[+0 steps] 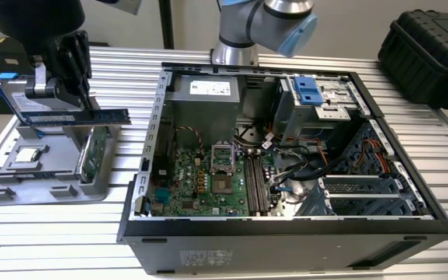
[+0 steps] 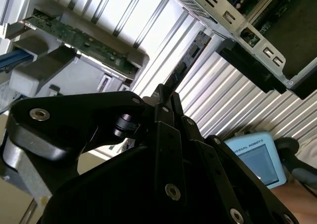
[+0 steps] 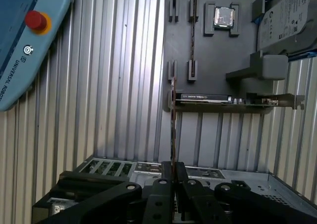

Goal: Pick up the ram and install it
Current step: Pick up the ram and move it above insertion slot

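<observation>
The ram (image 1: 91, 117) is a long thin dark stick. It hangs level above the grey parts holder (image 1: 45, 175) at the exterior view's left, with my gripper (image 1: 62, 108) shut on it. In the first wrist view the ram (image 3: 173, 120) shows edge-on, rising from the closed fingers (image 3: 163, 177) over the holder (image 3: 208, 45). In the second wrist view the ram (image 2: 187, 58) sticks out past the fingertips (image 2: 161, 97) towards the case wall. The open computer case (image 1: 161, 116) lies to the exterior view's right, with the motherboard's long slots (image 1: 255, 182) free.
The holder carries a processor chip (image 1: 27, 154), a green card (image 1: 93, 153) on edge and a hard drive (image 1: 10, 96) in a blue frame. A teach pendant (image 3: 29, 35) lies on the slatted table. A black hard case (image 1: 430, 46) stands at the back right.
</observation>
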`<state>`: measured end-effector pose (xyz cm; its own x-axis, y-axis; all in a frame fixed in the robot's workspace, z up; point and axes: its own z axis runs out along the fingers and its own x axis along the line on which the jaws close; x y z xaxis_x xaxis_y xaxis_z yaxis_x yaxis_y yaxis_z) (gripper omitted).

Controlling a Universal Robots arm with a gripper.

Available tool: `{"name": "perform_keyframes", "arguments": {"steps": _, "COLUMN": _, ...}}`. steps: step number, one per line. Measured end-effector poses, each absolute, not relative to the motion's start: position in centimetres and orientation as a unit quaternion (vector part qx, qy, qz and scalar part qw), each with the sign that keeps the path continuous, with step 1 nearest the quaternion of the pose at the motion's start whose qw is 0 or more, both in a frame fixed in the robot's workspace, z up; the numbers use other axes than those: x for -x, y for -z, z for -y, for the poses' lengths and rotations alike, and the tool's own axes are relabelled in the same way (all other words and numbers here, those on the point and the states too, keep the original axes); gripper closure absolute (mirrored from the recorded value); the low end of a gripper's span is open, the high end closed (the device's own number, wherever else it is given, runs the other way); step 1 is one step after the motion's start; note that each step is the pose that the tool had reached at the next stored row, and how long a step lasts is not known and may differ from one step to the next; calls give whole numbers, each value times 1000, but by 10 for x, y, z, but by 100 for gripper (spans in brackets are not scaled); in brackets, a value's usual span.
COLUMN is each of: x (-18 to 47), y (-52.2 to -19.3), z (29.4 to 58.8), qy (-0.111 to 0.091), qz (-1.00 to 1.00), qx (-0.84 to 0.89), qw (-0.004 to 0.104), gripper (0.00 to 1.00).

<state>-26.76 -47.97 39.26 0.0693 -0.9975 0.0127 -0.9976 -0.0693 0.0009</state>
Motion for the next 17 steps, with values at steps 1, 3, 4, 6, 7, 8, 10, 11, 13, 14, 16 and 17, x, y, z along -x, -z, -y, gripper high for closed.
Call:
{"name": "perform_keyframes", "arguments": {"steps": 1, "x": 267, "y": -393, "z": 480, "qy": -4, "qz": 682, "qx": -731, "qw": 5, "gripper": 100}}
{"name": "perform_keyframes", "arguments": {"steps": 3, "x": 265, "y": -393, "z": 480, "qy": -4, "qz": 682, "qx": -731, "qw": 5, "gripper": 100}}
{"name": "perform_keyframes", "arguments": {"steps": 4, "x": 265, "y": -393, "z": 480, "qy": -4, "qz": 682, "qx": -731, "qw": 5, "gripper": 100}}
{"name": "perform_keyframes", "arguments": {"steps": 6, "x": 263, "y": -393, "z": 480, "qy": -4, "qz": 682, "qx": -731, "qw": 5, "gripper": 100}}
{"name": "perform_keyframes", "arguments": {"steps": 7, "x": 262, "y": -393, "z": 480, "qy": -4, "qz": 682, "qx": -731, "qw": 5, "gripper": 100}}
{"name": "perform_keyframes", "arguments": {"steps": 8, "x": 261, "y": -393, "z": 480, "qy": -4, "qz": 682, "qx": -731, "qw": 5, "gripper": 100}}
{"name": "perform_keyframes", "arguments": {"steps": 10, "x": 260, "y": -393, "z": 480, "qy": -4, "qz": 682, "qx": -731, "qw": 5, "gripper": 100}}
{"name": "perform_keyframes", "arguments": {"steps": 11, "x": 259, "y": -393, "z": 480, "qy": -4, "qz": 682, "qx": -731, "qw": 5, "gripper": 100}}
{"name": "perform_keyframes", "arguments": {"steps": 13, "x": 258, "y": -393, "z": 480, "qy": -4, "qz": 682, "qx": -731, "qw": 5, "gripper": 100}}
{"name": "perform_keyframes", "arguments": {"steps": 14, "x": 257, "y": -393, "z": 480, "qy": -4, "qz": 682, "qx": -731, "qw": 5, "gripper": 100}}
{"name": "perform_keyframes", "arguments": {"steps": 16, "x": 255, "y": -393, "z": 480, "qy": -4, "qz": 682, "qx": -731, "qw": 5, "gripper": 100}}
{"name": "perform_keyframes", "arguments": {"steps": 17, "x": 254, "y": -393, "z": 480, "qy": -4, "qz": 682, "qx": -731, "qw": 5, "gripper": 100}}
